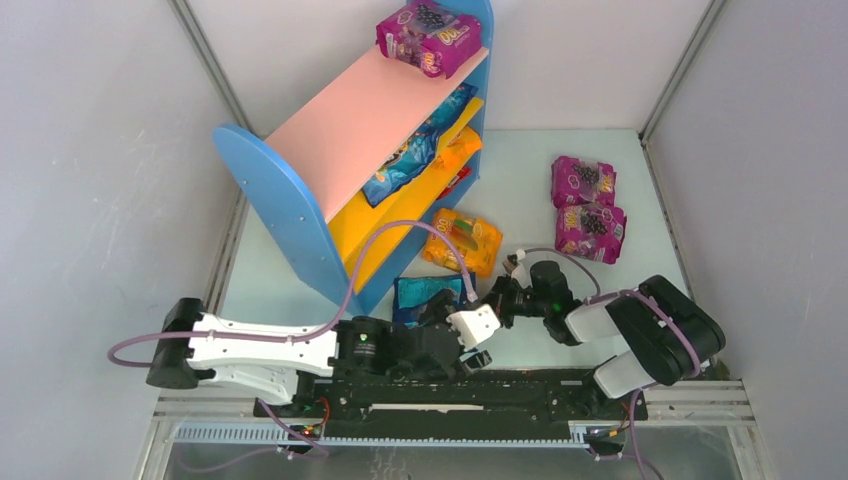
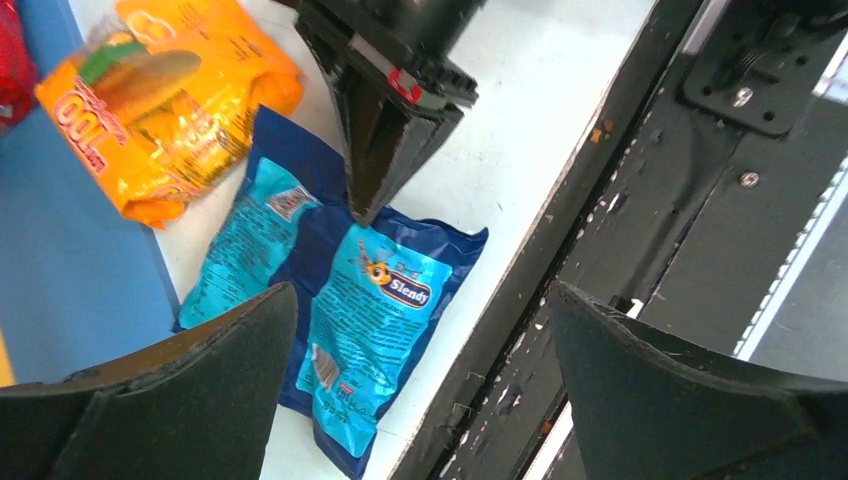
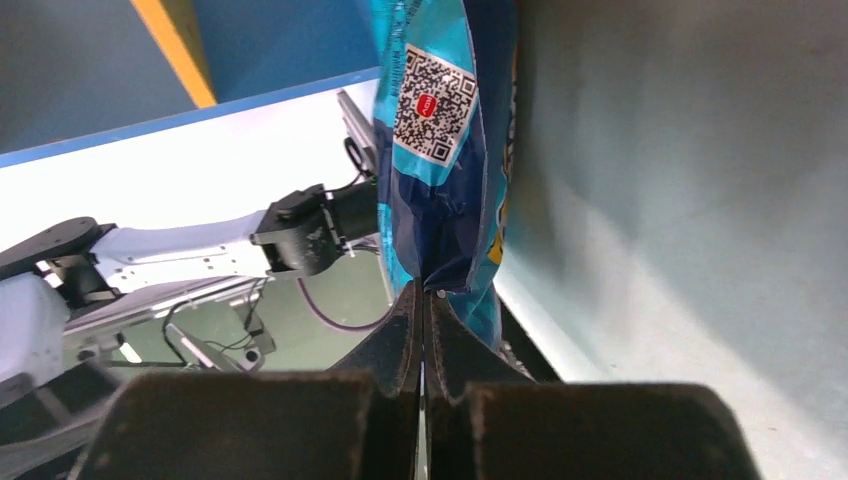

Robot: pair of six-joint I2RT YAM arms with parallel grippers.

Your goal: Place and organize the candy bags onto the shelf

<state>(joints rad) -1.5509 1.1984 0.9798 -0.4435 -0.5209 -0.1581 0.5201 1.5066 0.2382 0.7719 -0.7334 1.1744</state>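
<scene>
**Right gripper [image 3: 422, 296] clamped on glossy blue plastic candy bag [image 2: 365, 315]; left gripper [image 2: 420, 295] spread above it**

The right gripper has its fingers pressed together on one edge of the glossy blue plastic candy bag, which carries cyan label panels. The bag lies on the white counter [image 1: 520, 170], just in front of the near blue side panel of the three-tier shelf [image 1: 340, 140], which has a pink top board and yellow lower boards.

The left gripper hangs over the same bag with its fingers wide apart, gripping nothing.

A glossy orange plastic candy bag [image 2: 160, 100] lies on the counter just beside the blue one, at the foot of the shelf.

On the shelf:
- A crinkled purple candy bag with grape pictures [image 1: 432, 36] sits at the far end of the pink top board.
- A second blue pouch [image 1: 415, 155] lies on the upper yellow board and an orange pouch [image 1: 458, 148] on the lower yellow board, both overhanging the front edge.

A far purple bag [image 1: 583, 181] and a near purple bag [image 1: 590, 232] lie close together on the counter to the right of the shelf, apart from both grippers.
</scene>
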